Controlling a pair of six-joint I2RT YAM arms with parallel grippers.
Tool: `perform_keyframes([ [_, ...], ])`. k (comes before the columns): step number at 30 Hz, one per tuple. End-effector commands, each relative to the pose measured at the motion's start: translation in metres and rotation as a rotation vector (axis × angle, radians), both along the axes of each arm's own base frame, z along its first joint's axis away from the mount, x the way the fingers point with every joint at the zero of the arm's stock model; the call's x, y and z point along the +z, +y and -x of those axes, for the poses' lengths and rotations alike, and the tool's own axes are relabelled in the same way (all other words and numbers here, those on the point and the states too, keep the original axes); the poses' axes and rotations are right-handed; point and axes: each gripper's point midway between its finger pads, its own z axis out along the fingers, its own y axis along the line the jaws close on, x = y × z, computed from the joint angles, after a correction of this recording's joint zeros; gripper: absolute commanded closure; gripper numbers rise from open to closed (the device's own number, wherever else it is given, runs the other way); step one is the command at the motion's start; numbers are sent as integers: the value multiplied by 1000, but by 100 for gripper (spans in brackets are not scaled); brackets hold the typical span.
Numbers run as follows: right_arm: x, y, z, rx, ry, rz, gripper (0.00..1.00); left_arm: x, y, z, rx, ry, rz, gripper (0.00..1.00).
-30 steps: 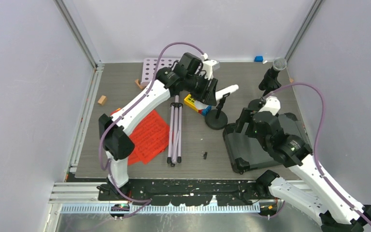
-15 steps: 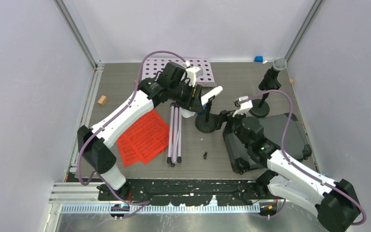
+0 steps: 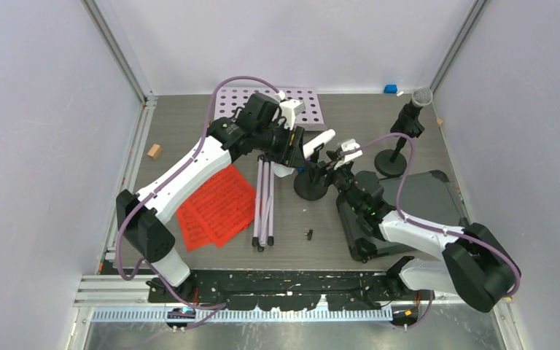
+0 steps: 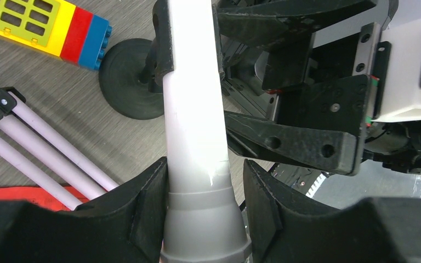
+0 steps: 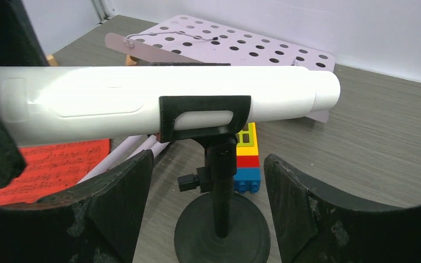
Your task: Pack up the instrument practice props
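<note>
- One right gripper (image 5: pixel 208 159), fingers spread, has been brought beside the mic holder (image 5: pixel 221 219).
- Above it, the white microphone (image 4: pixel 194 109) is pinched in the left gripper (image 4: pixel 205 181) for unclipping.

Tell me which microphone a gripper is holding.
The white microphone, clamped in the left gripper; the black grey-headed microphone stands apart at far right, with no gripper on it.

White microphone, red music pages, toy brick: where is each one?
white microphone (image 5: pixel 159 82), right wrist view, middle of its barrel.
red music pages (image 3: pixel 215 208), top view, middle of the sheets.
toy brick (image 4: pixel 44 24), left wrist view, its yellow part.
</note>
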Motion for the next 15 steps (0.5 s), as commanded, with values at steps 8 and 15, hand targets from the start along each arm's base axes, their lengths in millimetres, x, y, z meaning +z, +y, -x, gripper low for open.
perform_keyframes([
  [8,28,1,-28,-82,-177,-60,26,41,-1,-3,9,-86,95,100],
  [15,23,12,-34,-49,-187,-48,48,39,0,-2,9,-78,90,100],
])
